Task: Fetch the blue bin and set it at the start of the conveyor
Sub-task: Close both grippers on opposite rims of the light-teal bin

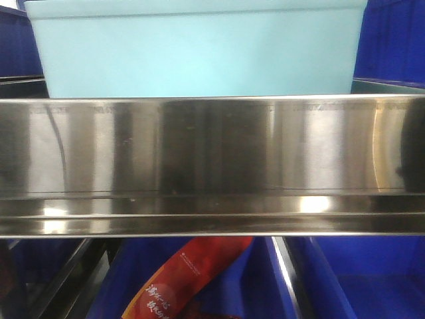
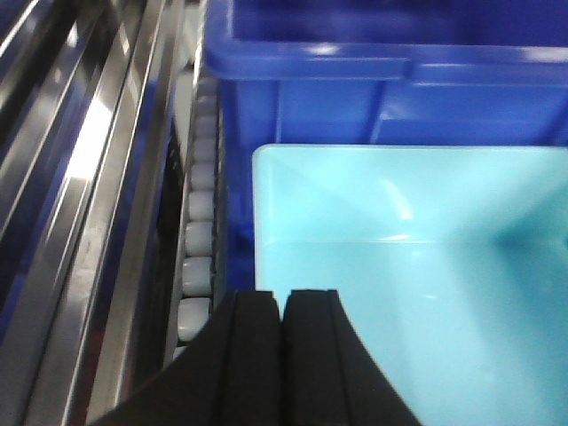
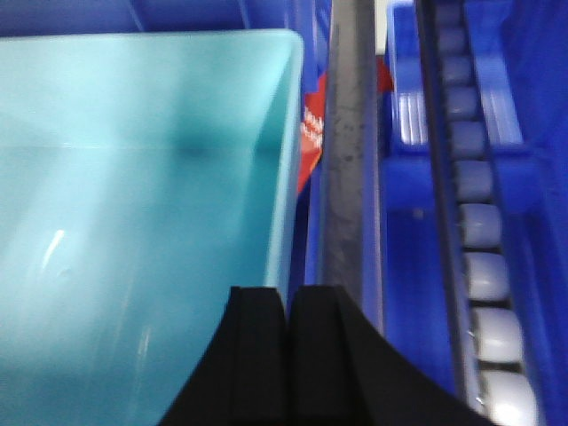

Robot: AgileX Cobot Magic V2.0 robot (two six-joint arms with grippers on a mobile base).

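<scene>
1. The blue bin (image 1: 199,53) sat on the shelf behind the stainless-steel rail (image 1: 212,153), hemmed in by dark blue crates (image 1: 392,40) on both sides; I judged it not yet lifted
2. The left gripper (image 2: 284,302) had its fingers drawn narrow, almost together, at the rim of the bin's left wall, and they appeared to pinch that wall
3. The right gripper (image 3: 287,297) matched it: the fingers showed only a thin seam between them, and the bin's right wall ran straight into it, so I took it as clamped on the wall
4. By my reckoning the grasp was made, while the lift, the carry and the placing were all left; the conveyor start showed in none of my views
5. The bin looked empty inside, smooth and glossy, so I expected a slippery hold
6. Room was tight: white rollers (image 2: 197,257) and metal rails ran close along the bin's sides, and another crate stood just behind it
7. Below the shelf, a red packet (image 1: 192,276) lay in a lower crate
</scene>
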